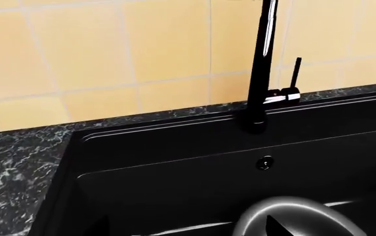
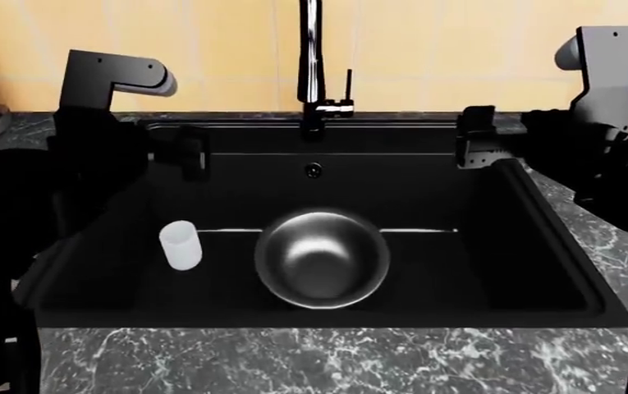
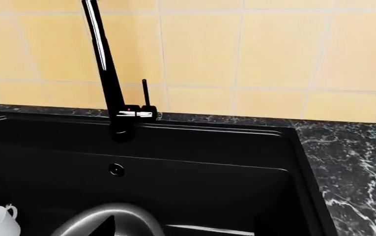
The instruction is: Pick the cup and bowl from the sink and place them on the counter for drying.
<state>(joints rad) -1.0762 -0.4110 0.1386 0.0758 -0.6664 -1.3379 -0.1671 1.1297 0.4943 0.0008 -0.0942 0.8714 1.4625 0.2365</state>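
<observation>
Cup [image 2: 180, 245] stands upright at 9 o'clock of the bowl [image 2: 322, 258], just beside it — both on the sink [image 2: 533, 238] floor, nothing lifted yet. Left gripper [image 2: 191, 153] is nearest: come down over the cup, close mid-wall, lift straight. Right gripper [image 2: 476, 138] hangs over the far rim; neither's jaws legible. Counter [image 2: 325, 361] at 6 o'clock is bare marble w/ room for both.

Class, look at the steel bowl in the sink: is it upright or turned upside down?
Upright. In the head view the bowl rests on the sink floor with its shiny hollow inside facing up.
</observation>
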